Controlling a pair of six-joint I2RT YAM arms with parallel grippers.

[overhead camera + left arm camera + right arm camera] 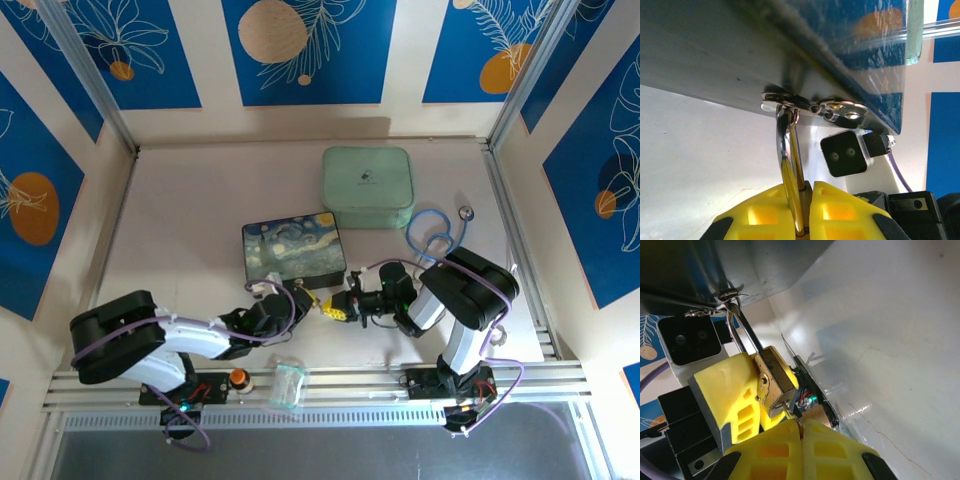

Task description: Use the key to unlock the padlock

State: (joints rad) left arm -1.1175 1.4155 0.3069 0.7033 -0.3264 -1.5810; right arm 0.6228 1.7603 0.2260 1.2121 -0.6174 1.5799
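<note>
My left fingers [760,217] are clamped on the padlock [774,382], whose shackle [782,140] hooks through the hasp [777,100] of the starry-night tin [293,248]. My right fingers [832,450] are pressed together, their tips just beneath the padlock's brass body. I cannot tell whether they pinch anything.

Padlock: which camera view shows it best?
The right wrist view: the padlock, brass body and shackle, is close and clear. The left wrist view gives the shackle rising from yellow fingers. The top view gives a speck beside the painted tin.

Bright, even light; wrist views blur up close.
</note>
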